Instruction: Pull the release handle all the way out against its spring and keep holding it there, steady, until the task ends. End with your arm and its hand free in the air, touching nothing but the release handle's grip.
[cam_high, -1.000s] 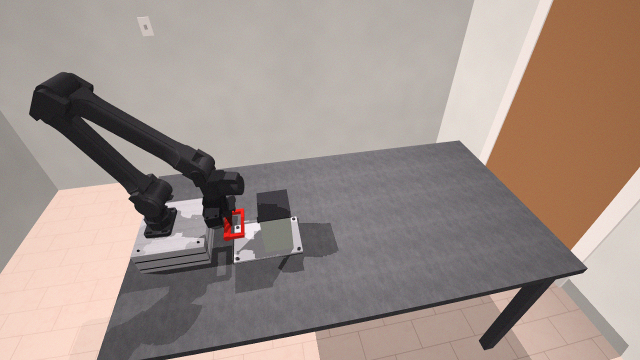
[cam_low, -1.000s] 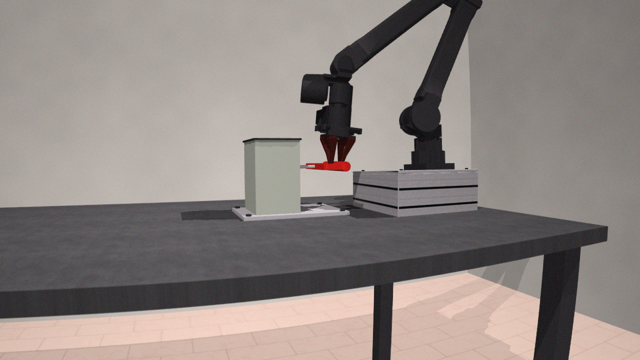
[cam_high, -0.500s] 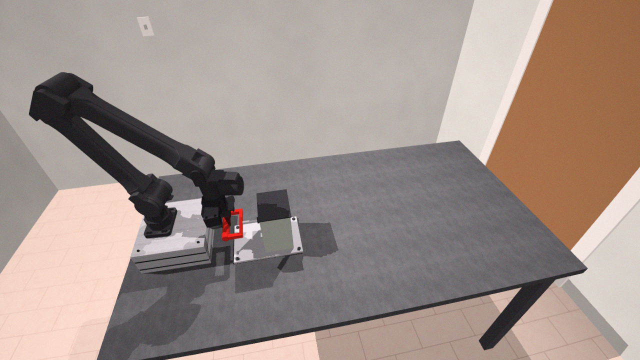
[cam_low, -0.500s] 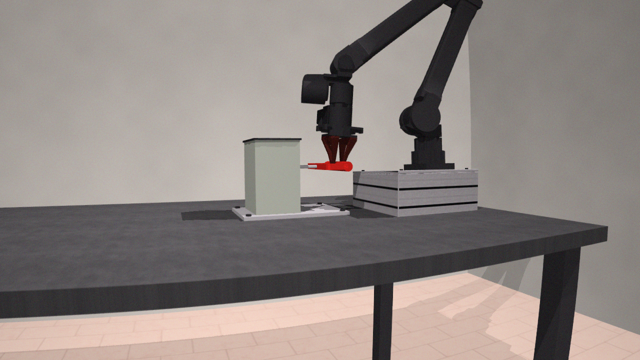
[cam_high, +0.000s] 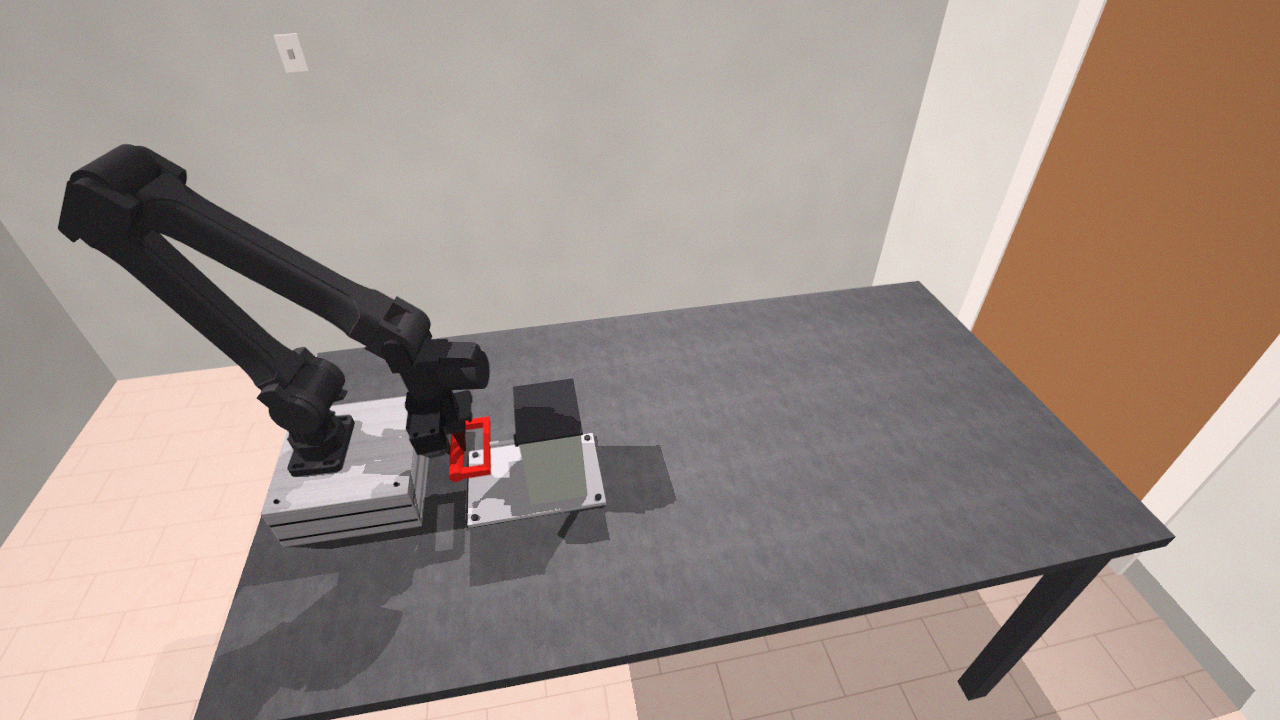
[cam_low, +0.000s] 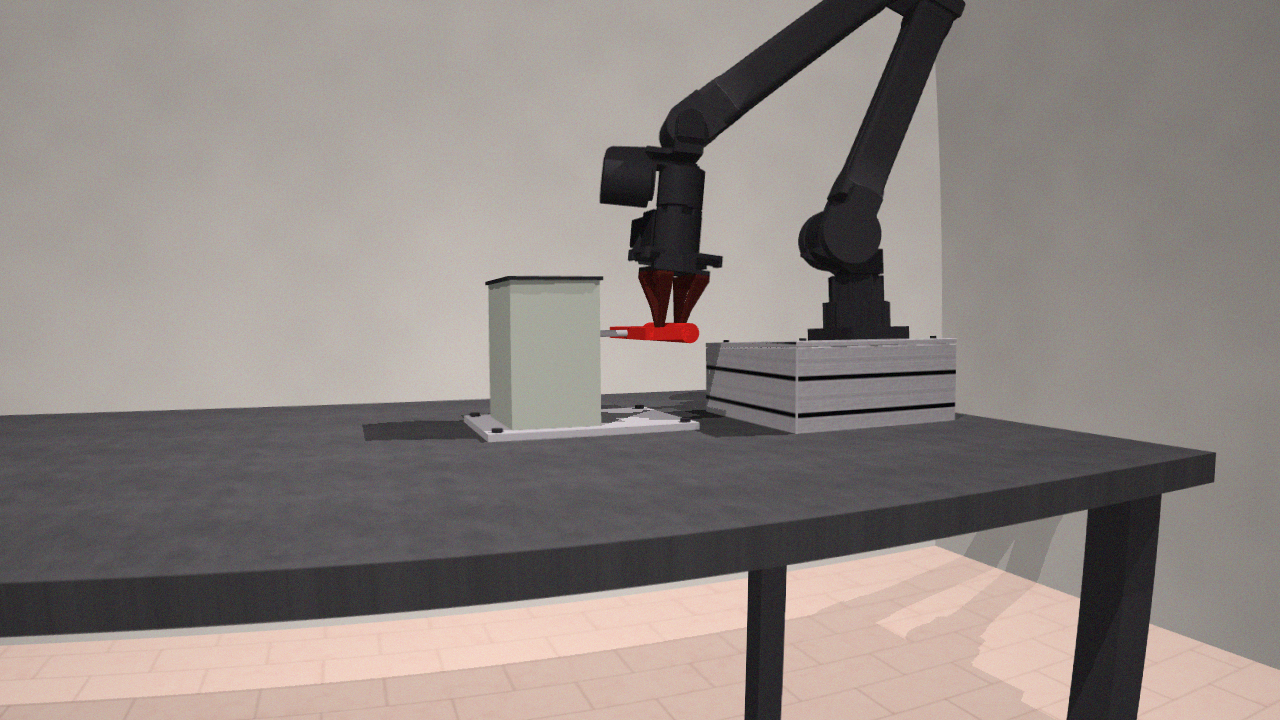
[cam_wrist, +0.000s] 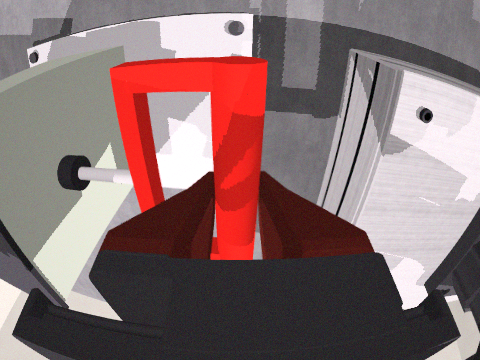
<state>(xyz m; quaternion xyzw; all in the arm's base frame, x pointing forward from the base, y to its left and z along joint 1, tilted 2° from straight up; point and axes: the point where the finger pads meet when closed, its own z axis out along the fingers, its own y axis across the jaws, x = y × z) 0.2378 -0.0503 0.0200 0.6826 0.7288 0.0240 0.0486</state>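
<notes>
A red D-shaped release handle (cam_high: 474, 445) (cam_low: 657, 334) (cam_wrist: 236, 134) sticks out on a thin metal rod (cam_low: 613, 334) (cam_wrist: 107, 175) from the side of a pale green box (cam_high: 554, 470) (cam_low: 544, 353) (cam_wrist: 47, 160). My gripper (cam_high: 454, 445) (cam_low: 671, 319) (cam_wrist: 236, 181) points straight down and is shut on the handle's grip bar, the bar farthest from the box. A short length of rod shows between the box and the handle. The box stands on a light base plate (cam_high: 501, 512) (cam_low: 626, 422).
The arm's base stands on a grey layered block (cam_high: 344, 501) (cam_low: 832, 385) (cam_wrist: 400, 160) close beside the handle, just past the gripper. Both sit at the left end of a dark table (cam_high: 805, 429) (cam_low: 447, 483).
</notes>
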